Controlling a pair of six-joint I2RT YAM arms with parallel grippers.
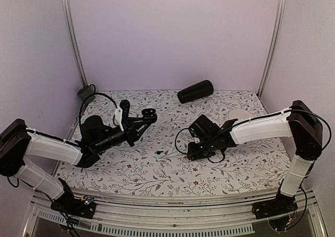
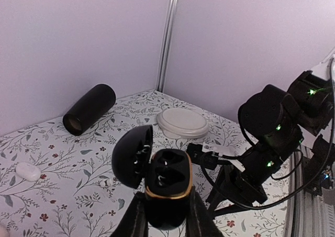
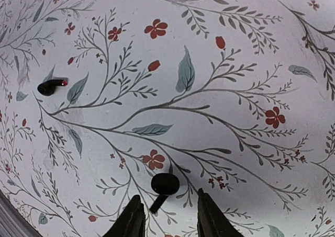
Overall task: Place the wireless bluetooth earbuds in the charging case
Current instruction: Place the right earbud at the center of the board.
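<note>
Left gripper [image 2: 166, 198] clamping the charging case [image 2: 168, 180] by its base, lid [image 2: 132, 158] swinging open sideways, right gripper [image 3: 166, 208] hovering low over the floral counter [image 3: 235, 90] with jaws apart, one black earbud [image 3: 164, 186] lying between its fingertips, second earbud [image 3: 51, 86] lying well apart.

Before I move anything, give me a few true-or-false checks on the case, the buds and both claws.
1. The left claw holds the charging case, lid open. True.
2. Both earbuds sit in the case. False: the near earbud lies on the table between the right claw fingers, the far earbud off to its side.
3. The right claw is open. True.
4. The black cylinder stands upright. False: it lies on its side.
</note>
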